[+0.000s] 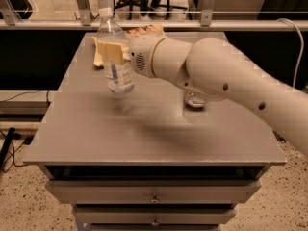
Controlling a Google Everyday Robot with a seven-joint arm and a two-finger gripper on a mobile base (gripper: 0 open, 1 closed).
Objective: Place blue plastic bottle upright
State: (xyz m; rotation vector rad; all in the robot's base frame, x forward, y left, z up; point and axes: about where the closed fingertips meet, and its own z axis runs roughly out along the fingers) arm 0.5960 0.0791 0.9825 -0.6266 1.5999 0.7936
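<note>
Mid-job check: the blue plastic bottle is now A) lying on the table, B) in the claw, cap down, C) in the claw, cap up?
C: the claw, over the table's far left part, grips the blue plastic bottle mid-body, white cap on top.

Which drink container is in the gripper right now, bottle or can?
The blue plastic bottle: the gripper clamps it nearly upright, cap up, above the table. The can sits on it, mostly hidden behind the arm.

Near the tabletop's (96, 138) far-left corner, the gripper (114, 52) covers the blue plastic bottle's (119, 78) middle; the arm (216, 76) hides all but 1 end of the can (194, 100).
</note>
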